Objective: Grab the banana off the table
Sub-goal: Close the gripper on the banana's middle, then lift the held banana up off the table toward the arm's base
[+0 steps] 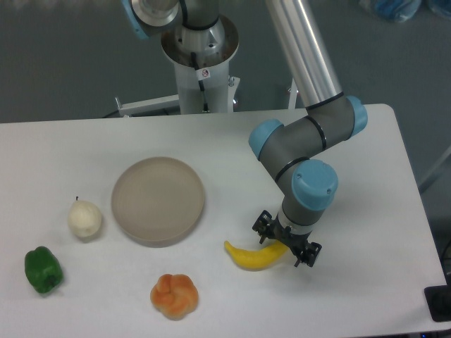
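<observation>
The yellow banana (252,256) lies on the white table (366,183) toward the front, right of centre, its left tip pointing toward the plate. My gripper (285,246) is down at the banana's right end, with one finger (262,229) behind it and the other finger (309,255) in front and to the right. The fingers straddle that end. I cannot tell whether they press on the fruit. The banana's right tip is hidden under the gripper.
A round beige-grey plate (158,201) sits left of the banana. A pale pear (84,219) and a green pepper (43,270) lie at the far left. An orange lumpy fruit (174,296) is near the front edge. The robot's base (201,63) stands behind the table.
</observation>
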You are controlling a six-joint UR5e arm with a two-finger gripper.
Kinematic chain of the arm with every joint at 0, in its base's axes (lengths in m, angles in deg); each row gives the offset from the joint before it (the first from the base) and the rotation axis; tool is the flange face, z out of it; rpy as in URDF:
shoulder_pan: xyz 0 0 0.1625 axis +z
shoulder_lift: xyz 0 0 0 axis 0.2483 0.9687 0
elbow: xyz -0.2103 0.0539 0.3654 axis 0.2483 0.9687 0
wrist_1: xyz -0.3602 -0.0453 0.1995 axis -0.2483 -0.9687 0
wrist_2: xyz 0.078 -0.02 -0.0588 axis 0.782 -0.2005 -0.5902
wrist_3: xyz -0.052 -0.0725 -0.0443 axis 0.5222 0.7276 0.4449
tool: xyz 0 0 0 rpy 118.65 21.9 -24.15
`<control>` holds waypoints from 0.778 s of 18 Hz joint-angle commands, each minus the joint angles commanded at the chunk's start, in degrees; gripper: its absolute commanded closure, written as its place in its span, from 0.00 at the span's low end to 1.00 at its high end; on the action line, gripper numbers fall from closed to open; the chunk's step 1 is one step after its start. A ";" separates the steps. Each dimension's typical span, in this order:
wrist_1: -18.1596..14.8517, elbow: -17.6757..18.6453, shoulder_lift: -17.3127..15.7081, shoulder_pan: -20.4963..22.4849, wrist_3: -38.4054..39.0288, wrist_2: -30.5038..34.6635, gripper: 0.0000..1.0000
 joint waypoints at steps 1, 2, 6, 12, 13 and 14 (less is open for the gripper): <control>0.00 0.00 0.00 0.00 0.00 0.00 0.44; -0.09 -0.09 -0.09 0.09 0.00 0.00 0.57; -0.35 0.17 -0.79 0.17 0.09 -0.09 0.84; -1.23 -0.26 -3.42 0.97 -0.09 0.09 0.91; -2.01 -0.53 -3.78 1.75 -0.52 0.17 0.91; -2.81 -0.70 -4.48 2.89 -0.87 0.26 0.90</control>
